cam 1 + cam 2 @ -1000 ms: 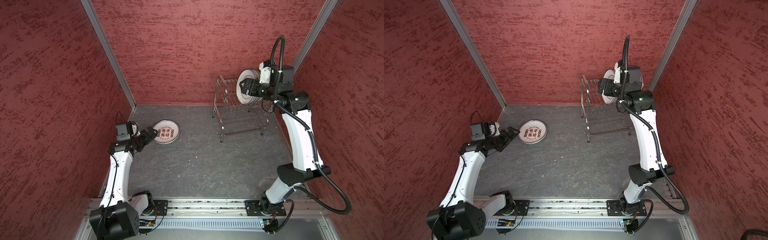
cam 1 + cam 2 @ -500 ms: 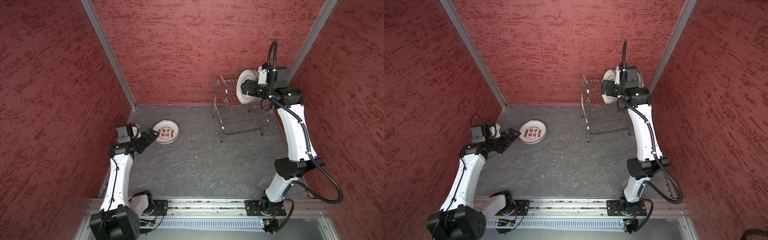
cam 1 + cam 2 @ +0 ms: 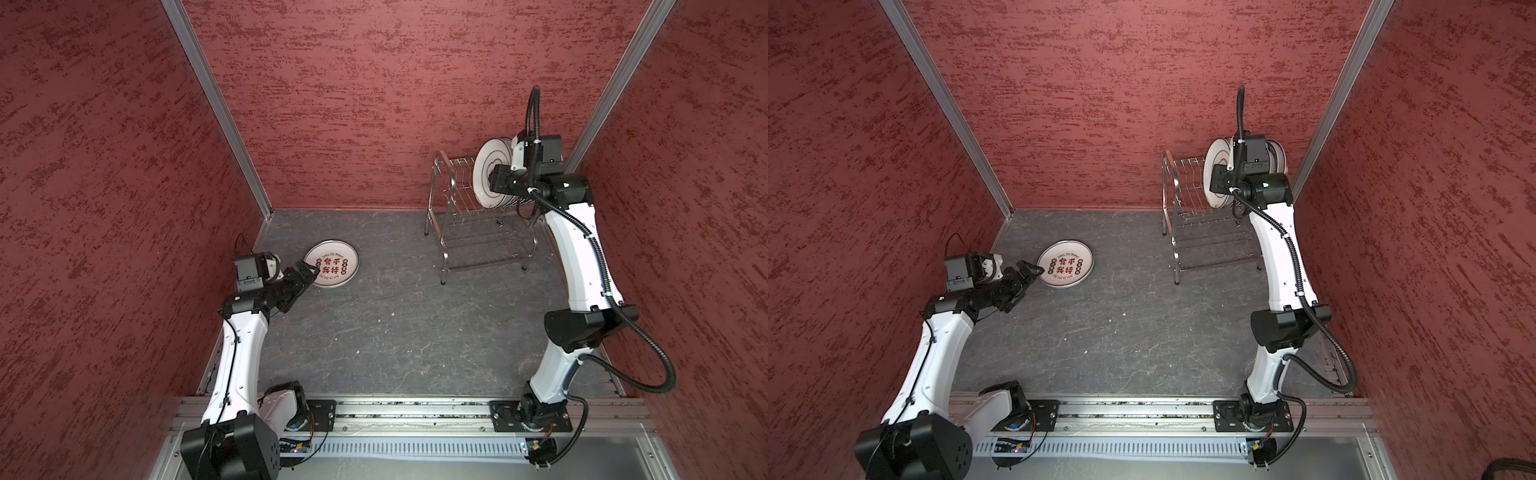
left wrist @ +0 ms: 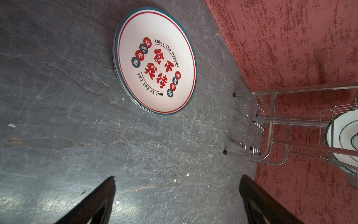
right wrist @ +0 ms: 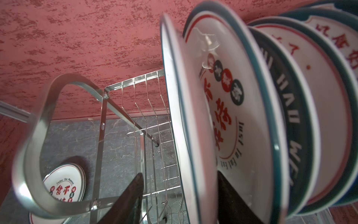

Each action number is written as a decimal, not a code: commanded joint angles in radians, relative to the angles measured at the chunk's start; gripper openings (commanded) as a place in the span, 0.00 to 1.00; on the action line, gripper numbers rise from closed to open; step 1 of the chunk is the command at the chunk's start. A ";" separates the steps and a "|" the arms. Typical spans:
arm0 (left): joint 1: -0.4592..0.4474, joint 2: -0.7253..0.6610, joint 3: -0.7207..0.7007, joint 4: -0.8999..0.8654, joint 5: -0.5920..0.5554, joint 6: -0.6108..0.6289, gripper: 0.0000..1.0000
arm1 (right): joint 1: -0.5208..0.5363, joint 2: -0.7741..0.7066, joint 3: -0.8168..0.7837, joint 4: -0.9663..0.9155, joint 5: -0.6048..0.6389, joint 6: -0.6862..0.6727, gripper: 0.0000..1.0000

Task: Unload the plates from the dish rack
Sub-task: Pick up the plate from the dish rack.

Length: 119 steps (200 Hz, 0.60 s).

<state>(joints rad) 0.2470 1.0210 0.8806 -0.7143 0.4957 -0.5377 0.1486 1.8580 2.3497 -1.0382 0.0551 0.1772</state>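
Starting at the left, the left wall (image 3: 104, 208) is showing rough red plaster, and a silver corner post (image 3: 216, 108) is running down to the floor (image 3: 395, 332). That floor is a dark grey stone-look surface, veined with pale cracks and dotted with a few white specks (image 3: 358, 352).

The left arm is reaching along that wall, and the left gripper (image 3: 305, 272) is hanging just short of a flat plate (image 3: 331, 269). Its jaws are spread wide with nothing between them, and the left wrist view is showing both dark fingers (image 4: 104, 194) apart over the floor. The flat plate is lying face up near the back left corner, white with a teal and red rim and red characters. Further rims seem to be peeking out beneath it.

Along the front edge, a metal rail (image 3: 415, 411) is carrying both arm bases.

Over to the right, the dish rack (image 3: 457, 199) is standing on thin legs in the back right corner, just beside the back wall (image 3: 395, 104). The racked plates (image 3: 486, 174) are standing on edge at the right end of its upper tier.

The right gripper (image 3: 496, 183) is sitting at the frontmost one. In the right wrist view its jaws are straddling the front plate (image 5: 174, 97), one finger on each face. A gap is showing on the near side, so they are apart rather than clamped.

The right wall (image 3: 685, 249), red again, is bounding that side.
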 commanded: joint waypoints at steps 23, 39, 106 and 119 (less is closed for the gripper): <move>0.002 -0.045 -0.024 0.050 -0.006 -0.049 1.00 | -0.002 0.004 -0.004 0.054 0.028 -0.032 0.47; 0.003 -0.051 -0.034 0.057 -0.011 -0.065 0.99 | -0.002 -0.007 -0.027 0.079 0.008 -0.045 0.43; 0.009 -0.054 -0.064 0.093 0.018 -0.120 0.99 | 0.003 -0.049 -0.086 0.119 -0.039 -0.077 0.29; 0.011 -0.061 -0.068 0.097 0.014 -0.129 0.99 | 0.006 -0.054 -0.085 0.121 -0.036 -0.084 0.26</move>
<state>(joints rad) 0.2474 0.9779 0.8261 -0.6502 0.5007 -0.6407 0.1482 1.8515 2.2688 -0.9565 0.0387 0.1257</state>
